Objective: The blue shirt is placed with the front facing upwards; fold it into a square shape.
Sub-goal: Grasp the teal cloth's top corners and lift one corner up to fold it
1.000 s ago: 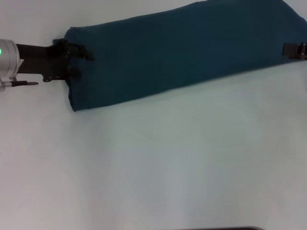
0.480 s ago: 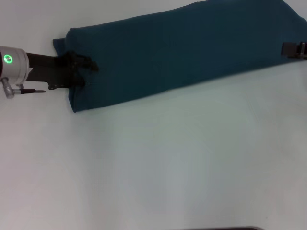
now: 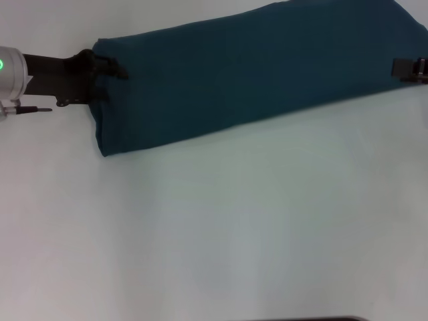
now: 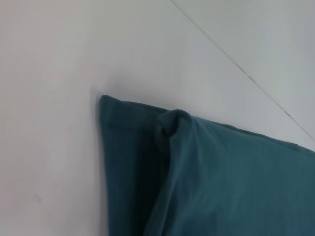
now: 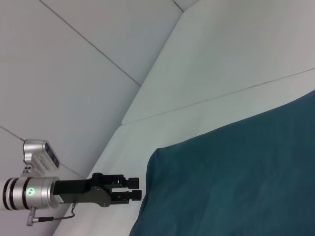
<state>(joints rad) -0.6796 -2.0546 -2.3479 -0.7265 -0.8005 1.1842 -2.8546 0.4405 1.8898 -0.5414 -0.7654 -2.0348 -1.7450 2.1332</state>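
The blue shirt lies folded into one long band across the far side of the white table, slanting up to the right. No lettering shows. My left gripper is at the band's left end, level with its upper corner. In the right wrist view this left gripper stands open by a narrow gap, its tips just short of the shirt. The left wrist view shows the shirt's end with a small bunched fold at its edge. My right gripper hovers over the band's right end, mostly cut off by the picture's edge.
White table top stretches from the shirt to the near edge, where a dark strip shows. In the right wrist view, pale wall panels rise behind the table.
My left gripper has moved back up and slightly left along the shirt's end. The corner that poked out beside it half a second ago is now hidden under it. The right arm is still.
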